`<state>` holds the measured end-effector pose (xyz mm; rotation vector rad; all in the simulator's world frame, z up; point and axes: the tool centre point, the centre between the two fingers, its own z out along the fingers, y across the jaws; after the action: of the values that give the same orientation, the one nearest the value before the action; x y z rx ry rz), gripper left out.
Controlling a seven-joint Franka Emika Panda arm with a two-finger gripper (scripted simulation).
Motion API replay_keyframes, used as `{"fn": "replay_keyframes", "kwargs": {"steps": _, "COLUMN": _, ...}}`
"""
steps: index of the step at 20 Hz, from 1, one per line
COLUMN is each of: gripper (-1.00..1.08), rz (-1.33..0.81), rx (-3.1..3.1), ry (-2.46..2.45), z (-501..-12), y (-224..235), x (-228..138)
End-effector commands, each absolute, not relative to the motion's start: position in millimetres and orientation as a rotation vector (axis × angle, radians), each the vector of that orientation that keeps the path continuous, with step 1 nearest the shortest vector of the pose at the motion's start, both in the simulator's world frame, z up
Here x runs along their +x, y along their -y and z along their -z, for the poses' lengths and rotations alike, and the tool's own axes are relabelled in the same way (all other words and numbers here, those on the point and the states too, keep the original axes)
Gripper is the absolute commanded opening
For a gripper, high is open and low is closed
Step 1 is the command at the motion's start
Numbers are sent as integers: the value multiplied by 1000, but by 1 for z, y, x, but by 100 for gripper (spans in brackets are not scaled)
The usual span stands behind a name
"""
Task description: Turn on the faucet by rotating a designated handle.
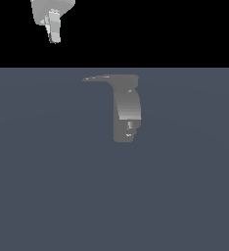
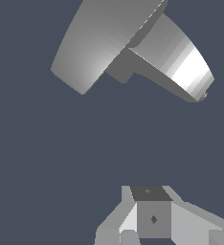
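Observation:
The faucet (image 1: 126,105) is a matte grey curved body standing in the middle of the dark floor in the exterior view. Its handle (image 1: 96,78) is a thin tapering lever that sticks out from the faucet's top toward the exterior view's left. My gripper (image 1: 54,37) hangs high at the exterior view's upper left, well apart from the handle, with its fingers together and nothing between them. In the wrist view the faucet (image 2: 181,57) fills the upper part, with a broad flat grey piece (image 2: 97,43) that seems to be the handle. My gripper (image 2: 152,215) shows at the edge.
A flat blue-grey floor (image 1: 48,186) lies all around the faucet. Above it the background is black. No other objects show.

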<state>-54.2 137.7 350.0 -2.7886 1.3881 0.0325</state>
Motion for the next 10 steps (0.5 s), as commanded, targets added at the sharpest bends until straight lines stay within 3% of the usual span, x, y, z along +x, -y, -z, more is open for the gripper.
{"fn": "replay_keyframes", "kwargs": {"steps": 1, "gripper": -100, "rz": -30, "rx": -2752, "ry": -1461, "z": -343, "y": -140, "x": -40}}
{"fn": "replay_keyframes", "kwargs": {"steps": 10, "gripper": -100, "rz": -22, "rx": -2605, "ry": -1721, "z": -316, "y": -138, "x": 13}}
